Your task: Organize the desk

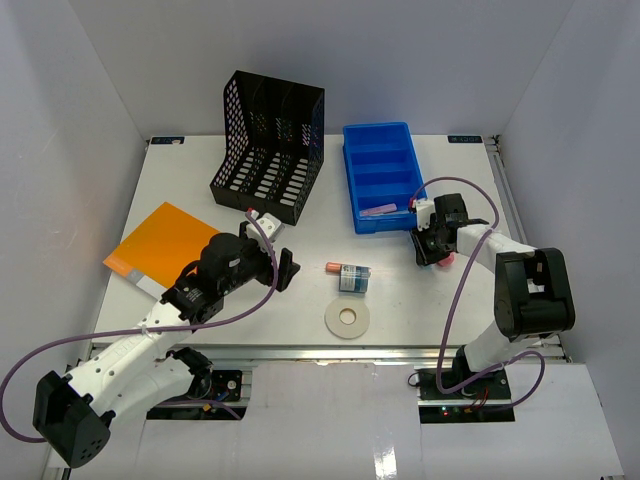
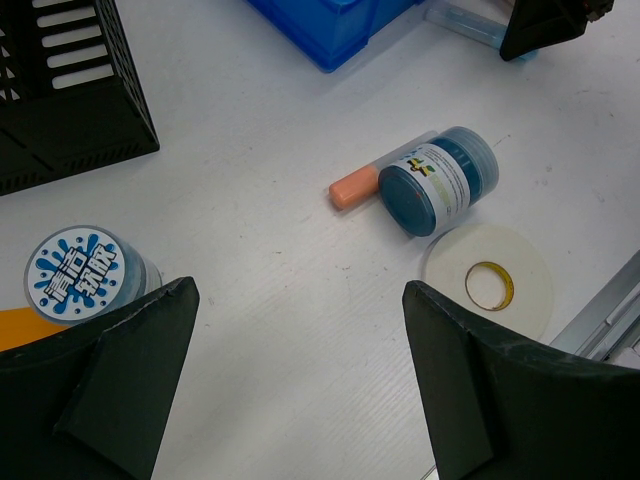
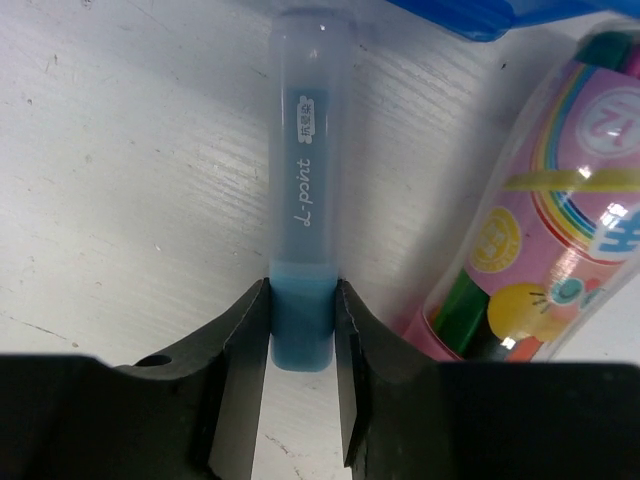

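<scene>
The white desk (image 1: 420, 300) carries scattered stationery. My right gripper (image 3: 300, 300) is shut on the blue end of a pale blue highlighter (image 3: 305, 170), which lies flat on the desk pointing at the blue tray (image 3: 480, 15). From above, that gripper (image 1: 432, 245) sits just off the tray's near right corner. A pink tube of crayons (image 3: 540, 220) lies right beside the highlighter. My left gripper (image 2: 300, 380) hangs open over bare desk with nothing between its fingers. It is near the desk's middle left (image 1: 268, 250).
A blue jar on its side (image 2: 440, 180) touches an orange highlighter (image 2: 352, 188), with a white tape roll (image 2: 520, 270) near the front rail. A round blue-and-white-labelled container (image 2: 75, 275) stands by my left finger. Black mesh rack (image 1: 268, 150), blue tray (image 1: 350, 160) and orange folder (image 1: 160, 240) stand behind.
</scene>
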Robot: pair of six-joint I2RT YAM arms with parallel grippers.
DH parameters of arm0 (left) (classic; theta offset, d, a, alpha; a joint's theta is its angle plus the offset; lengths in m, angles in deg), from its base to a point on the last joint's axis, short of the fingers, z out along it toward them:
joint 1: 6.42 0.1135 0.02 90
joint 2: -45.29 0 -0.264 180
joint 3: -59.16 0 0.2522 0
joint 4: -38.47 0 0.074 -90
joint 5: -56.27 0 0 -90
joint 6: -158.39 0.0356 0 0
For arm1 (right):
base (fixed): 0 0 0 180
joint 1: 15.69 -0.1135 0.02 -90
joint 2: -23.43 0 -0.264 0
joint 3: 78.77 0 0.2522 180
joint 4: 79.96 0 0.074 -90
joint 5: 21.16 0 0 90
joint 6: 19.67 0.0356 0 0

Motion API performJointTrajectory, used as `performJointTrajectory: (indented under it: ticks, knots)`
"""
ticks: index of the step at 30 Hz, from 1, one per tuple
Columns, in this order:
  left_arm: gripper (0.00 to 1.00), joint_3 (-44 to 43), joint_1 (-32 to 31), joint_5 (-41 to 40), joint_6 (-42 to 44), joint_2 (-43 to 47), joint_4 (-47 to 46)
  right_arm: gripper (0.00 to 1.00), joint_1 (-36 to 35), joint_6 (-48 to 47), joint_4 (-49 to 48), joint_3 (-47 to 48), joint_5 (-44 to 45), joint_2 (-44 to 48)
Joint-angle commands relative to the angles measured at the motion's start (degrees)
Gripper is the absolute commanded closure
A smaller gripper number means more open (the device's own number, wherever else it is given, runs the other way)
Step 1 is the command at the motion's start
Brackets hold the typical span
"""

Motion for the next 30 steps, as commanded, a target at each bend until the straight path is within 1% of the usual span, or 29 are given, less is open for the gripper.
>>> performJointTrajectory:
  ticks: [1,3,5,9,10,12,14,17,18,20,22,24,25,28,30]
  knots:
    - [0.06,0.02,0.30,0.99,-0.43,0.17,-0.13,0.80,-0.28,-0.18,0.67,-1.24,-1.00,1.76]
    - [0.06,0.02,0.30,1.68,-0.36,0.11,-0.23,0.83,-0.28,-1.08,1.53,-1.73,-1.95,3.39]
    - [0.06,0.04,0.30,3.23,-0.36,0.15,-0.50,0.85,-0.28,-3.15,3.04,-1.92,-5.43,5.23]
    - [0.05,0.28,0.30,6.93,-0.54,-0.11,-1.55,0.88,-0.28,-11.72,10.34,0.04,-13.11,10.41]
    - [0.05,0.27,0.30,8.22,-0.52,-0.38,-1.81,0.88,-0.28,-14.14,10.70,0.25,-14.77,11.17]
    - [0.04,0.10,0.30,11.69,-0.33,-1.25,-2.28,0.89,-0.28,-21.29,15.37,3.19,-18.53,13.24]
    - [0.03,-0.12,0.30,14.58,-0.06,-2.21,-2.55,0.90,-0.28,-26.49,18.62,6.34,-21.05,14.55]
    - [0.02,-0.42,0.30,17.73,0.43,-3.55,-3.18,0.90,-0.28,-31.53,21.26,12.60,-22.60,14.45]
    - [0.02,-0.53,0.30,18.49,0.54,-4.02,-3.24,0.90,-0.28,-32.75,21.18,13.17,-22.36,14.02]
    - [0.02,-1.26,0.30,20.40,0.78,-5.44,-3.61,0.90,-0.44,-35.96,20.03,19.50,-20.35,11.07]
    - [0.02,-2.05,0.30,21.59,0.78,-7.02,-3.79,0.90,-0.54,-37.49,19.36,23.93,-18.58,8.03]
    - [0.02,-4.14,0.30,23.07,0.69,-10.43,-3.97,0.89,-1.00,-39.90,19.43,30.65,-16.10,2.28]
    - [0.02,-5.47,0.30,23.37,0.62,-12.44,-3.90,0.88,-1.30,-40.73,19.50,32.32,-14.98,-0.70]
    - [0.02,-8.92,0.21,24.17,0.90,-17.00,-3.87,0.87,-1.95,-44.81,20.60,40.13,-13.17,-6.57]
    - [0.02,-11.18,0.21,24.45,1.37,-19.86,-3.80,0.87,-2.29,-45.73,20.74,42.15,-12.51,-9.69]
